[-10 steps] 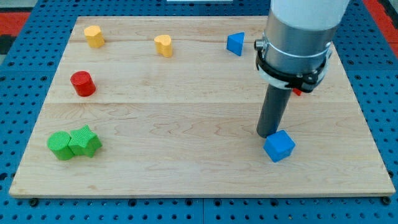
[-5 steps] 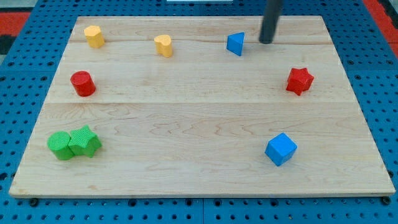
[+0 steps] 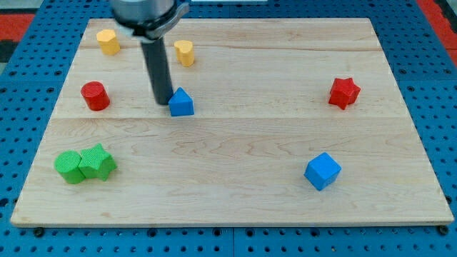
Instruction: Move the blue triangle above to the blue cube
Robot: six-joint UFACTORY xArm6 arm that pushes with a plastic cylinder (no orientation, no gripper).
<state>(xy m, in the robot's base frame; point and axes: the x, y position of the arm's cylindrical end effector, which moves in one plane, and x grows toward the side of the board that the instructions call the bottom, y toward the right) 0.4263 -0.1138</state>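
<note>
Pushing yet, or only lining up? Where is the rod?

— Lining up, I judge. My tip (image 3: 163, 102) stands on the desk (image 3: 243, 143) just at the view's left side of the blue triangle (image 3: 181, 103). Whether it touches the block or stands a hair off, I cannot tell from this angle.

And the hand, apart or together?

— Neither: the arm carries no hand, only the straight dark rod, so nothing opens, closes or clamps. It can only shove.

Where does the triangle sit against its goal?

— Left of the desk's middle, upright, on its own. The blue cube (image 3: 322, 170) lies well apart from it, toward the view's bottom right. The spot wanted is on the view's top side of that cube, and it looks bare.

So which step is this?

— The start of the long push. The tip is on the correct side: the goal lies to the view's right, and the tip sits on the left.

What does the next move call for?

— A steady slide toward the view's right, bending a little toward the bottom, kept behind the triangle's middle so it does not spin off the rod. It should stop short of the cube and pass below the red star (image 3: 343, 92). The red cylinder (image 3: 94, 96), the two yellow blocks (image 3: 184, 52) and the green pair (image 3: 84, 164) all lie behind the tip or off the path.
</note>
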